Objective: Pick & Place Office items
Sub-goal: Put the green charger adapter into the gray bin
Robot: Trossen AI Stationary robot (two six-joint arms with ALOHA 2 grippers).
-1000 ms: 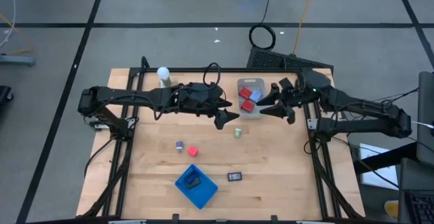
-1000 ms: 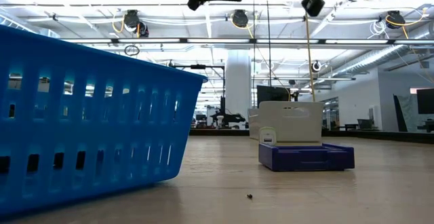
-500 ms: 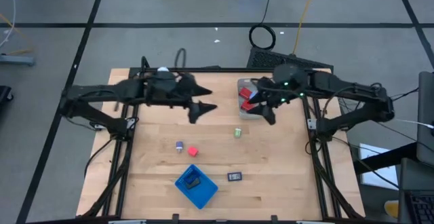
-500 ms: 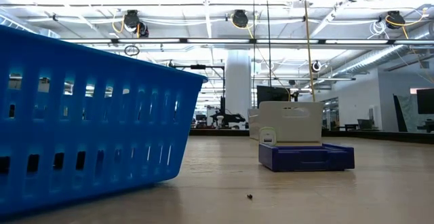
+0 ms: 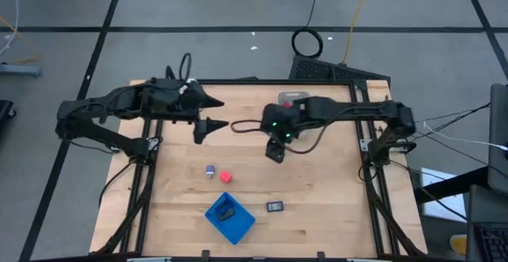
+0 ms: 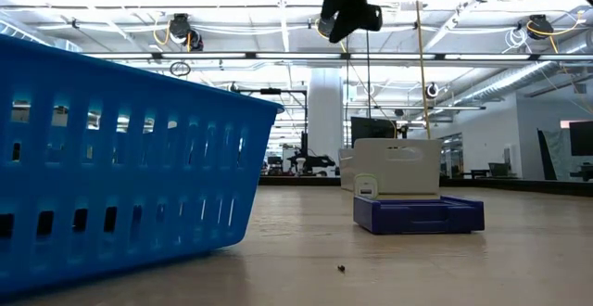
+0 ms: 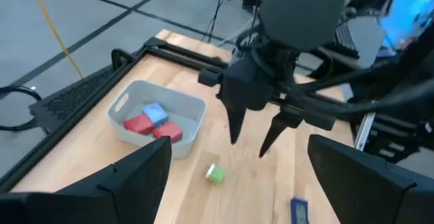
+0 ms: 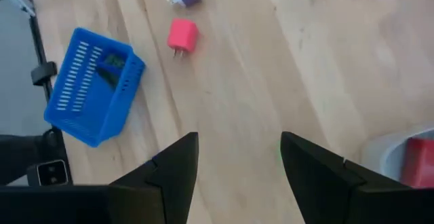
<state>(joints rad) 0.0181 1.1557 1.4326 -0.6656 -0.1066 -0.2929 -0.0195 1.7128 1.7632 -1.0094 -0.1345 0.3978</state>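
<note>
My right gripper [image 5: 275, 152] hangs open over the middle of the table, fingers pointing down, with nothing between them. In the left wrist view a small green piece [image 7: 215, 174] lies on the wood right beside it. A red piece [image 5: 225, 177] and a small blue piece [image 5: 209, 171] lie on the table toward the left of it. A flat black piece [image 5: 275, 206] lies nearer the front edge. The clear bin [image 7: 156, 119] holds red blocks and a blue one. My left gripper [image 5: 208, 129] stands open and raised at the left, holding nothing.
A blue slotted basket [image 5: 230, 217] with a dark item inside stands near the front edge; it fills the left of the low view [image 6: 120, 167]. Bare wood lies between the basket and the bin. The black frame rails [image 5: 367, 175] run along the table's sides.
My right gripper has swung from above the clear bin toward the table's middle and tipped its fingers down, ending over the green piece. My left gripper has drawn back toward the table's left edge and risen. No piece on the table has moved.
</note>
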